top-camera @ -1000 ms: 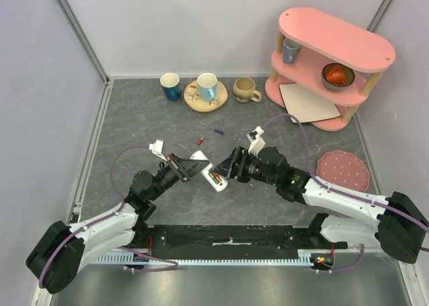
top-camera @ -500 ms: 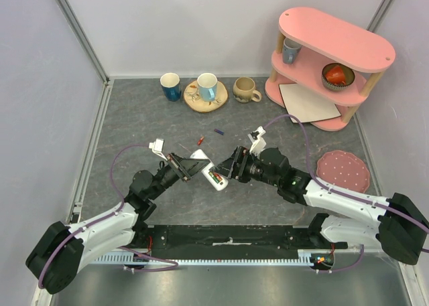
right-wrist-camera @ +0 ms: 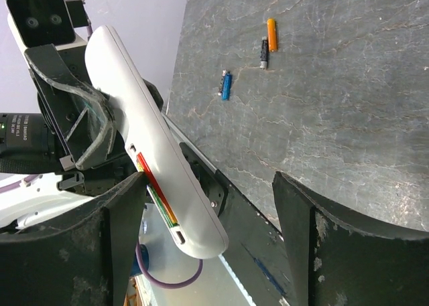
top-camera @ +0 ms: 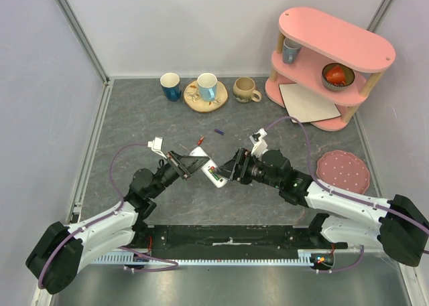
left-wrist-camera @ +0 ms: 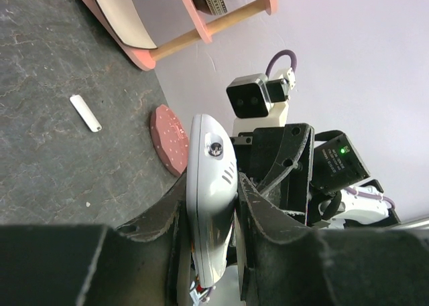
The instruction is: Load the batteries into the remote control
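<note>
My left gripper (top-camera: 199, 164) is shut on the white remote control (top-camera: 210, 173) and holds it above the table; in the left wrist view the remote (left-wrist-camera: 211, 199) stands edge-on between the fingers. A red and a green battery (right-wrist-camera: 153, 187) sit in its open compartment. My right gripper (top-camera: 230, 171) is open, with the remote's (right-wrist-camera: 151, 142) end between its jaws and one finger (right-wrist-camera: 114, 219) against the battery side. Loose batteries lie on the table: an orange one (right-wrist-camera: 271, 33), a dark one (right-wrist-camera: 264, 53) and a blue one (right-wrist-camera: 226, 85). The top view shows a red one (top-camera: 199, 140) and a blue one (top-camera: 218, 131).
A small white strip (left-wrist-camera: 86, 112) lies on the table. A pink dotted coaster (top-camera: 343, 170) is at the right. A pink shelf (top-camera: 328, 65) with a white card (top-camera: 307, 103) stands at the back right. Cups (top-camera: 170, 86) and a wooden coaster (top-camera: 205, 98) line the back.
Both grippers and the remote have shifted slightly; the remote's free end has moved a little farther from me. The left gripper keeps its hold.
</note>
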